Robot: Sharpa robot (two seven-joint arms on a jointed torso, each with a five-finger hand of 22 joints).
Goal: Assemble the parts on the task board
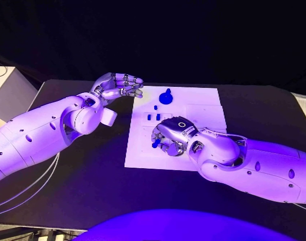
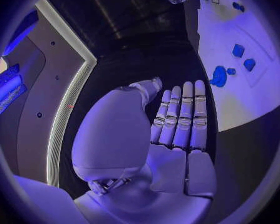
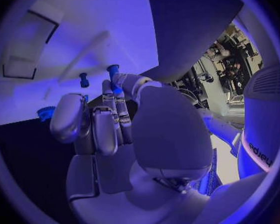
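A small blue peg-shaped part (image 1: pixel 156 143) is pinched by the right hand (image 1: pixel 169 135) over the flat white task board (image 1: pixel 196 103); the left hand (image 1: pixel 118 85) is held released, fingers apart, above bare black table (image 1: pixel 80 170) beside the board's edge.

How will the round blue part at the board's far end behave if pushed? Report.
Probably stiff and light: the round blue part looks like small plastic. Lying flat on the smooth task board, it should slide, not roll.

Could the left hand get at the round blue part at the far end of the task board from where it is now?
Probably yes. The left hand hovers open beside the task board, and nothing lies between it and the round blue part; the right hand is busy nearer the robot.
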